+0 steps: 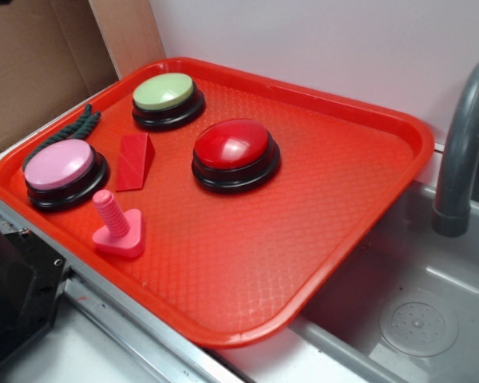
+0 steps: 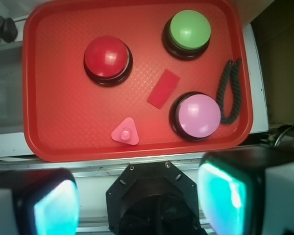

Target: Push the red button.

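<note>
Jaws spread wide, empty, gripper (image 2: 137, 196) high off the tray (image 2: 54, 142). I'd close them, centre over red button (image 2: 107, 56), press straight down.

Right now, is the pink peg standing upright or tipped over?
Upright: the pink peg stands on its flat base on the red tray, shaft pointing up.
</note>
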Available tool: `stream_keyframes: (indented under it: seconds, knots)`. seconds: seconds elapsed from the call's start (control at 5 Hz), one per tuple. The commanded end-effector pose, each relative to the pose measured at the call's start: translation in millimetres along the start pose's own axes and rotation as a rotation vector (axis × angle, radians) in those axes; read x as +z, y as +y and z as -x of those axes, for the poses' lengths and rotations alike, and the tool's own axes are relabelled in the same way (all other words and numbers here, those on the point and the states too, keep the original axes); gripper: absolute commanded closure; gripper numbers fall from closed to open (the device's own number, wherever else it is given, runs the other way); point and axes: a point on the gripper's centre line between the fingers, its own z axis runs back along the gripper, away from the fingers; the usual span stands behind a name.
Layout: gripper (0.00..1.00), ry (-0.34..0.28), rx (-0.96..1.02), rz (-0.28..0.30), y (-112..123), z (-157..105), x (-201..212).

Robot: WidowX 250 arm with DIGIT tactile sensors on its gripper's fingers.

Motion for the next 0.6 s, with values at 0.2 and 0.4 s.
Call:
stream_keyframes:
  seconds: [0.2,0.4]
  knots:
    - [0.0,0.101,-0.169,0.048,36.0,-37.7,-39.3]
    - [0.0,0.113,-0.273,0.009,56.8,-59.8,-76.2]
